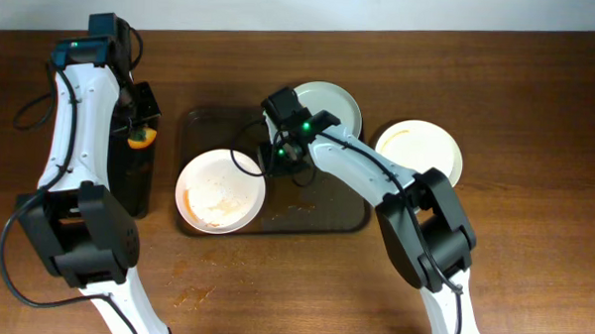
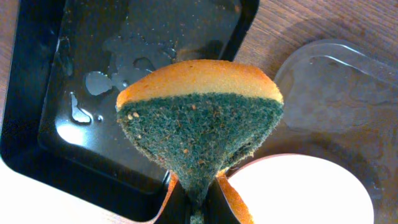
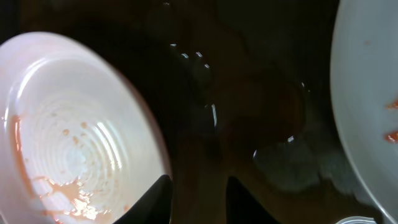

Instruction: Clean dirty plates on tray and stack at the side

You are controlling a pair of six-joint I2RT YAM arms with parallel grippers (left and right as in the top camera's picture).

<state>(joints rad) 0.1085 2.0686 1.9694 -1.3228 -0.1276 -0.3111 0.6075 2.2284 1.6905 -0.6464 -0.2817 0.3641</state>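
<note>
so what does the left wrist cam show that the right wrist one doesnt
Left wrist only: the orange-and-green sponge pinched in the left gripper, over the wet small black tray. Right wrist only: the right gripper open over the big tray, and a second plate with red specks. Both: apparently the same sauce-streaked white plate.

There are 3 white plates: left plate, middle plate, right plate. Also 1 large dark tray, 1 narrow black tray, 1 orange-green sponge, and 2 arms: left arm, right arm.
</note>
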